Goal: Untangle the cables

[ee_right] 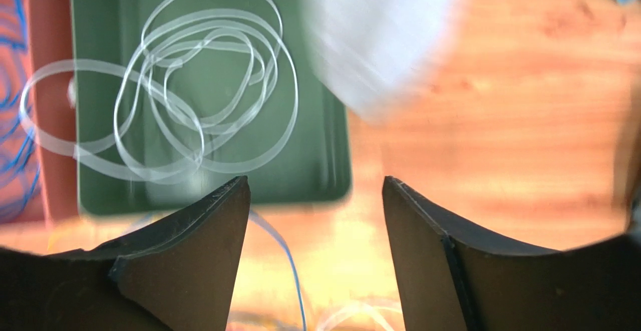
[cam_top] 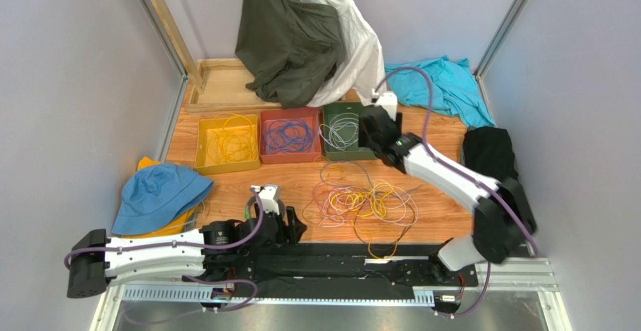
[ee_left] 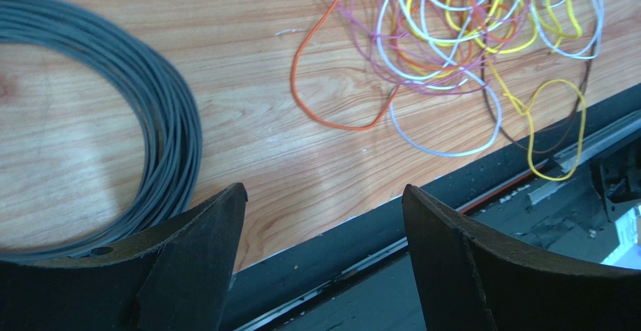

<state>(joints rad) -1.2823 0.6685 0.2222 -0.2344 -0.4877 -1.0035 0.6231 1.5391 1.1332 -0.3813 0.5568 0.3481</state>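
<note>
The tangled cables lie on the wooden table near its front: yellow, white, purple and orange-red loops, also in the left wrist view. An orange loop trails out to their left. A coil of dark grey cable lies apart, left of my left gripper. My left gripper is open and empty, low over the table's front edge, left of the tangle. My right gripper is open and empty above the green bin's near right corner. White cable lies in that bin.
A yellow bin holds yellow cable and a red bin holds blue cable, left of the green bin. A blue hat lies at left. Hanging clothes, a teal cloth and a black cloth lie behind and right.
</note>
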